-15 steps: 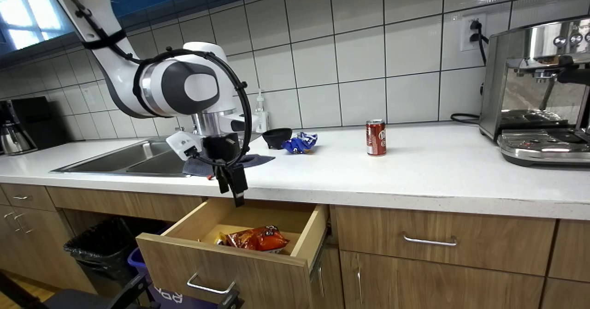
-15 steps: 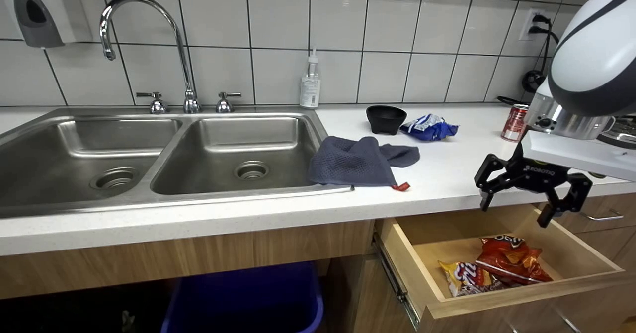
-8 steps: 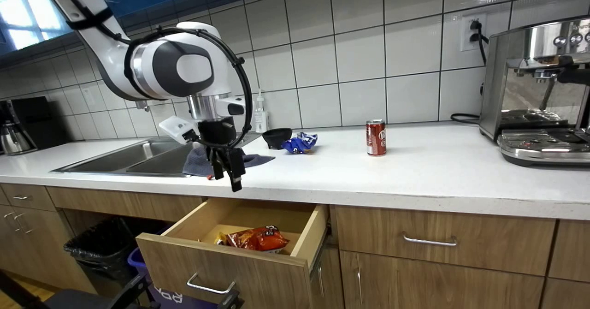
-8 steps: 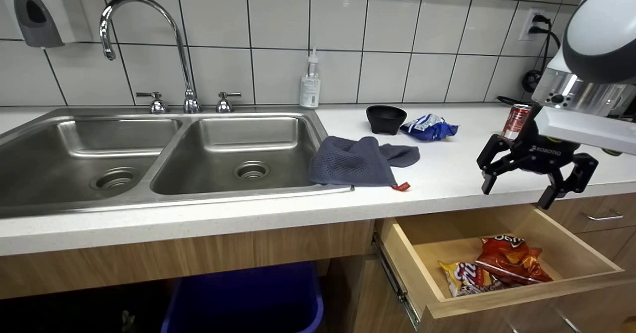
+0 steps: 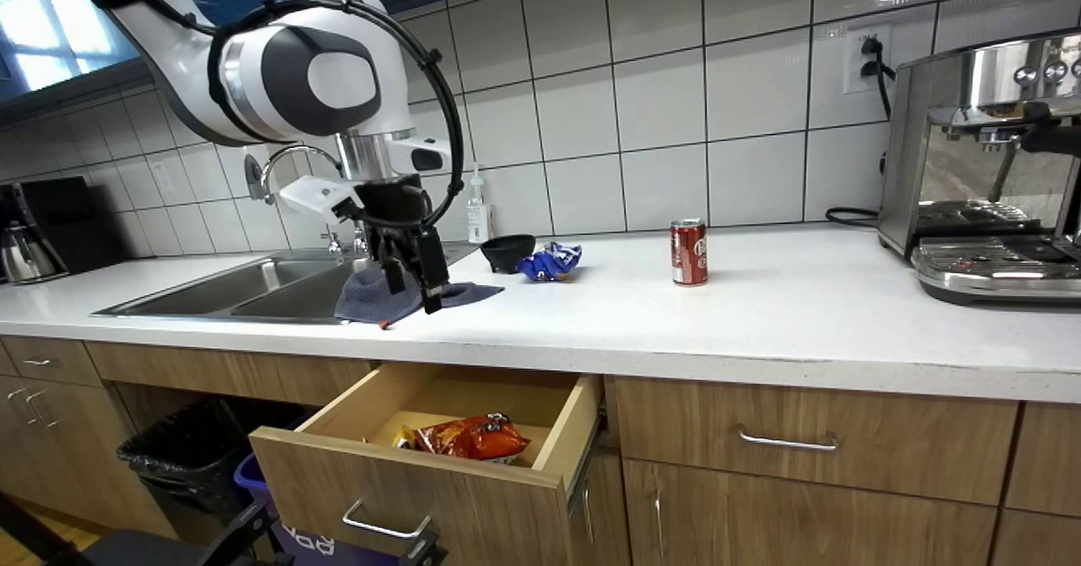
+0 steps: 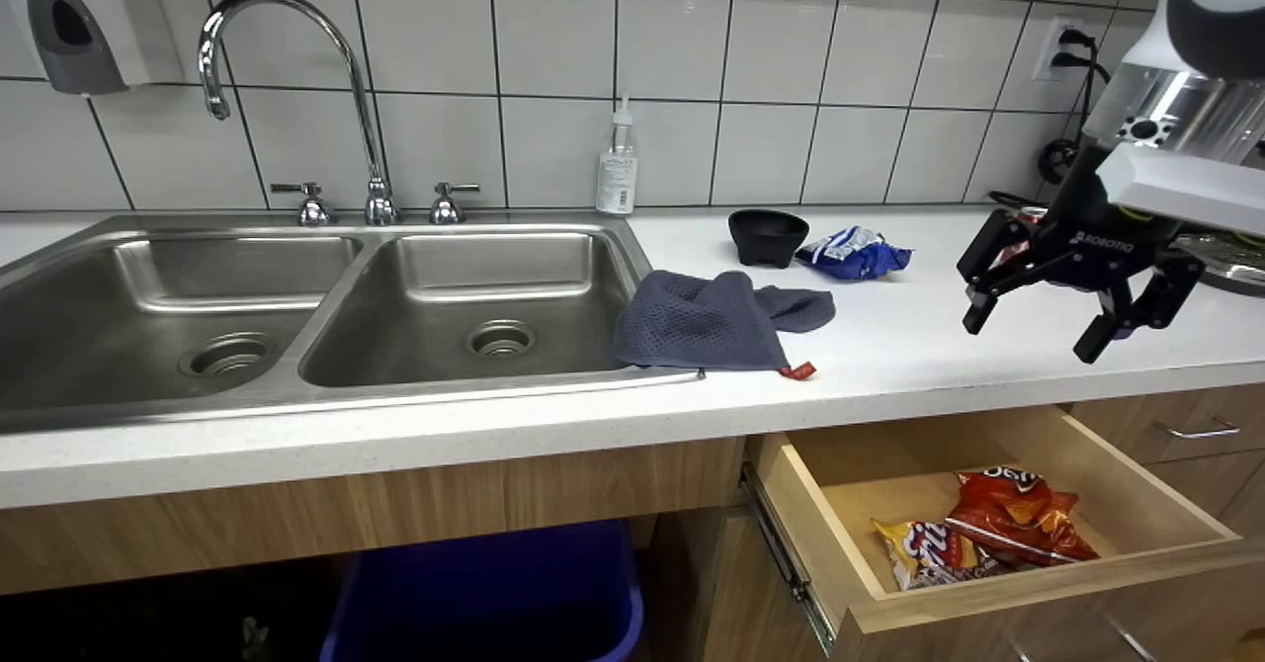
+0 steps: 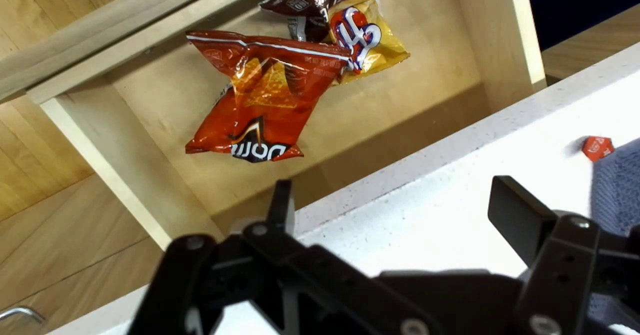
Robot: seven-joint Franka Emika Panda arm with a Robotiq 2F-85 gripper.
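Observation:
My gripper (image 5: 414, 293) is open and empty. It hangs in the air above the front part of the white countertop, and it also shows in an exterior view (image 6: 1032, 336). In the wrist view its fingers (image 7: 395, 195) are wide apart with only countertop between them. Below stands an open wooden drawer (image 5: 456, 498). In it lie a red chip bag (image 6: 1018, 519) and a yellow and brown snack bag (image 6: 929, 553). Both bags also show in the wrist view, the red chip bag (image 7: 270, 95) beside the yellow and brown bag (image 7: 365, 35). The gripper touches nothing.
On the countertop are a blue bag (image 6: 856, 253), a black bowl (image 6: 768, 235), a grey-blue cloth (image 6: 707, 321), a red can (image 5: 688, 252) and a pump bottle (image 6: 618, 168). A double sink (image 6: 336, 346) and a coffee machine (image 5: 996, 169) stand at opposite sides. Bins sit below.
My gripper has risen from low over the open drawer to above the countertop level, staying open. The drawer, the bags and the things on the counter have not moved.

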